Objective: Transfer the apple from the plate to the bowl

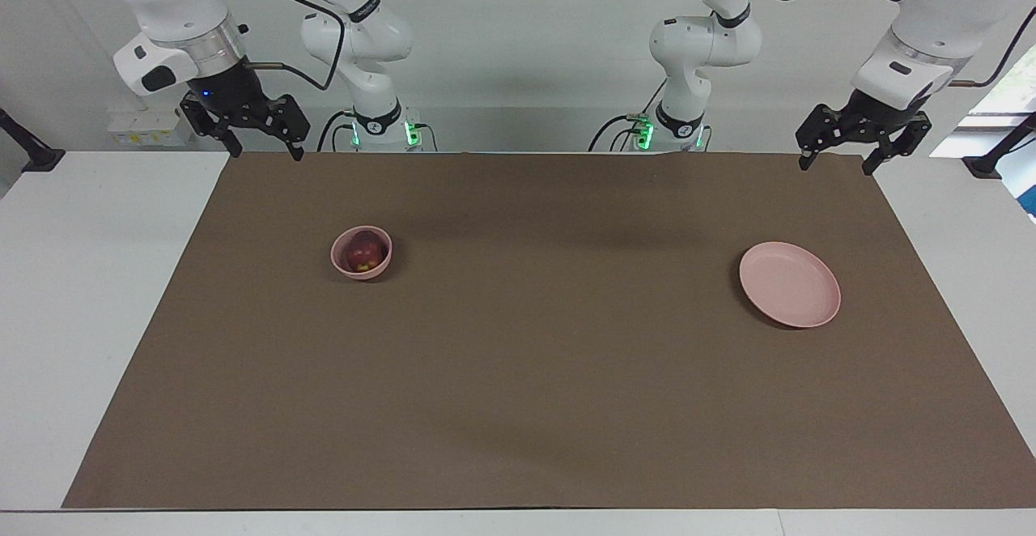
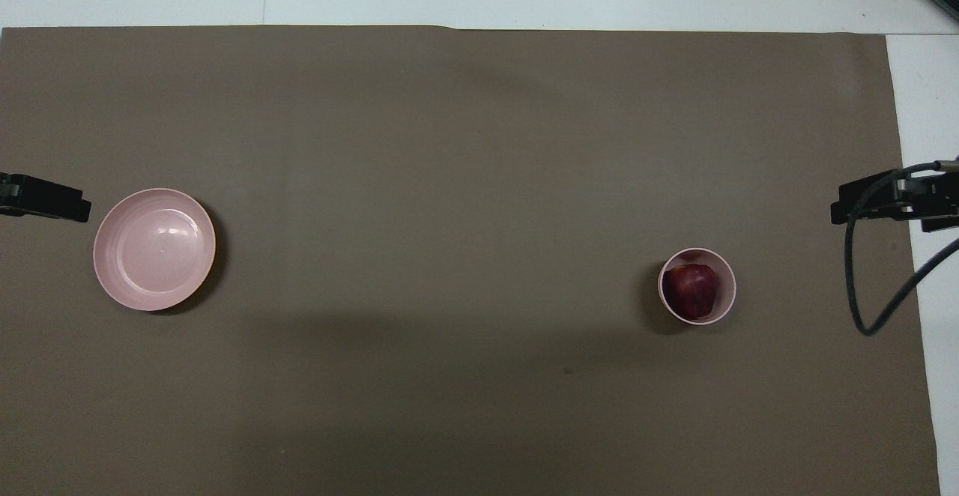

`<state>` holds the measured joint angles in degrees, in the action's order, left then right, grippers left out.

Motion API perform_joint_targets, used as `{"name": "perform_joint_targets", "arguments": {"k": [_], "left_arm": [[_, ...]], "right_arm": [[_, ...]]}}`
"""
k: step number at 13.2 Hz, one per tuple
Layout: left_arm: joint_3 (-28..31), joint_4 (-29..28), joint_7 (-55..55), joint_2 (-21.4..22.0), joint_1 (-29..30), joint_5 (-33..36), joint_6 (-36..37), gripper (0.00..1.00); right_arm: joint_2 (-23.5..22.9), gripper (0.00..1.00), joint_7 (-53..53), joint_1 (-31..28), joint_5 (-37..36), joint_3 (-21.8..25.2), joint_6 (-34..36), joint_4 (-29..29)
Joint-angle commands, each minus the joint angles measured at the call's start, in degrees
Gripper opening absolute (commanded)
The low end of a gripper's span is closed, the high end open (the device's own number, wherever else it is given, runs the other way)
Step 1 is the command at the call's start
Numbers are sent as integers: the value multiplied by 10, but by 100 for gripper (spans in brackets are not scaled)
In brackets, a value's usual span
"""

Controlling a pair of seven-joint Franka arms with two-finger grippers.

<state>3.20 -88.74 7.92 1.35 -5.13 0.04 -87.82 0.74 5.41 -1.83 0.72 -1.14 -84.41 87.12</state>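
the apple [image 1: 365, 252] sits inside the bowl [image 1: 361, 236] toward the right arm's end of the counter [image 1: 97, 293], well apart from the bare plate [image 1: 790, 284], so the transfer appears complete and no further move seems needed. the right pincer [image 1: 261, 147] and left pincer [image 1: 838, 160] hang with fingers apart, clamped on nothing, over the robots' edge of the brown mat [image 1: 550, 374]; a white wall backs the arms.

Both Franka arms wait raised at the robots' end of the table, the left gripper [image 1: 863, 150] and the right gripper [image 1: 256, 136] each hanging with fingers spread apart and pointing down, holding nothing, well apart from one another.
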Motion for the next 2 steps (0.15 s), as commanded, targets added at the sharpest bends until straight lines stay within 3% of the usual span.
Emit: {"name": "perform_joint_targets", "arguments": {"k": [1, 2], "left_arm": [[-3, 0, 2, 5, 2, 11, -3, 100], [-3, 0, 1, 5, 2, 10, -3, 100]], "right_arm": [[1, 100, -5, -3, -15, -4, -4, 2], [1, 100, -4, -3, -14, -4, -4, 2]]}}
